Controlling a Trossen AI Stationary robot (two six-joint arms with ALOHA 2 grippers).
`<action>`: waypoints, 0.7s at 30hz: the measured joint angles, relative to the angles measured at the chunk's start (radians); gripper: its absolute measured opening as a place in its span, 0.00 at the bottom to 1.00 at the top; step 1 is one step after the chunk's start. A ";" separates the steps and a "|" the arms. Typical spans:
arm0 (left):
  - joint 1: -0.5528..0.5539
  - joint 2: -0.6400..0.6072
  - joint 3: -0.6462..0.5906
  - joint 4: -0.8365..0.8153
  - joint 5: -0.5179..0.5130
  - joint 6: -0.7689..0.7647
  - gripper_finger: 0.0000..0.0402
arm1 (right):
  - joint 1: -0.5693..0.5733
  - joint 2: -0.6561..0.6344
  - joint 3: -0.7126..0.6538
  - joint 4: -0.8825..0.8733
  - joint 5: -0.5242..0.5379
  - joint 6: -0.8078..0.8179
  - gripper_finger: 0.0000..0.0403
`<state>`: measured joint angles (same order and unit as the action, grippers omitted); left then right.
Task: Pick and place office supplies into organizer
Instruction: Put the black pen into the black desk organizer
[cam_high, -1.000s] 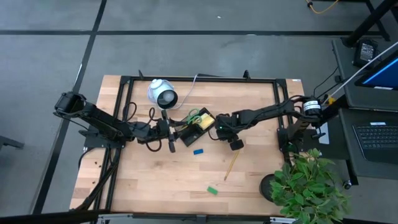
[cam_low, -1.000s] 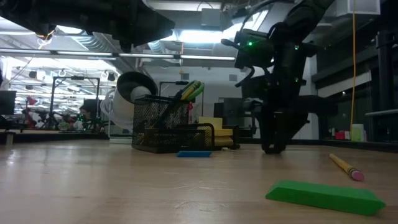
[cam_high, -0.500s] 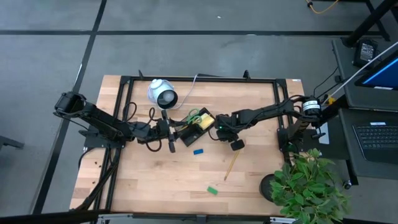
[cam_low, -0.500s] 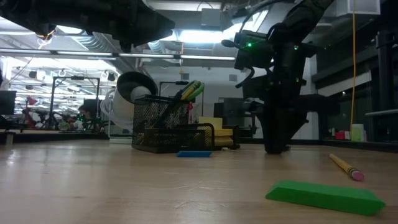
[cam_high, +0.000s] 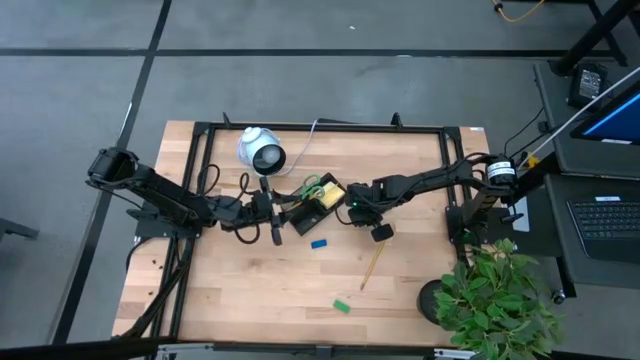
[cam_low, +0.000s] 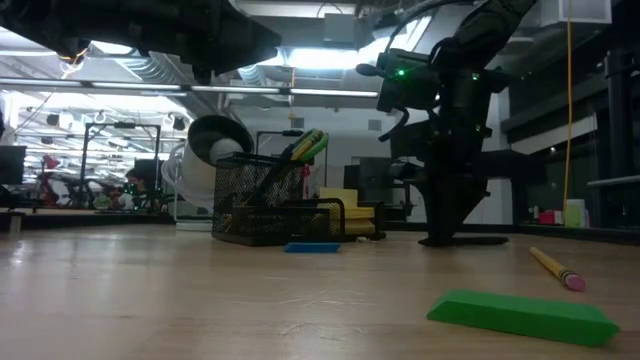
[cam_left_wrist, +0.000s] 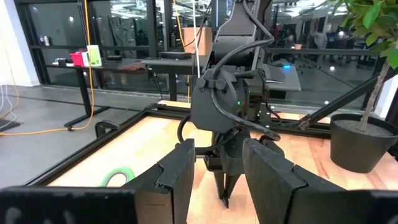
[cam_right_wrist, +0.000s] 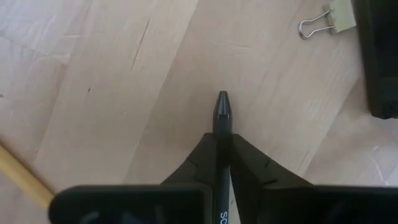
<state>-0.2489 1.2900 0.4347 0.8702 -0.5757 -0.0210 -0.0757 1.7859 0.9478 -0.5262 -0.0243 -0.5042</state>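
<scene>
The black mesh organizer stands mid-table with green-handled scissors upright in it and a yellow sticky-note pad at its right. My right gripper stands just right of it, shut on a black pen. A blue block, a pencil and a green block lie flat on the wood nearer the front. My left gripper waits open at the organizer's left side with nothing between its fingers. My right gripper pinches the black pen between its two fingers, close behind its pointed end, which sticks out past them. The fingers come from above, pointing down. The pen lies flat on the table, its length running out to one side of the fingers.
A white round device with a cable sits at the far left of the organizer. A binder clip lies on the wood near the pen. A potted plant stands on the table's right front corner.
My right gripper has shut its fingers on the black pen while staying in place over it. The pen has stayed on the table.
</scene>
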 joint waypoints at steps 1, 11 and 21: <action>0.000 0.000 0.000 0.000 0.000 0.000 0.33 | 0.000 0.000 0.000 0.001 -0.001 0.000 0.07; -0.006 0.000 0.000 0.001 0.000 0.052 0.33 | -0.001 0.005 0.050 -0.031 -0.006 0.003 0.07; -0.006 0.000 0.000 0.001 0.000 0.112 0.33 | -0.001 0.008 0.201 -0.146 -0.005 0.032 0.07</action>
<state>-0.2550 1.2900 0.4347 0.8711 -0.5758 0.0907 -0.0765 1.7942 1.1483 -0.6717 -0.0289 -0.4719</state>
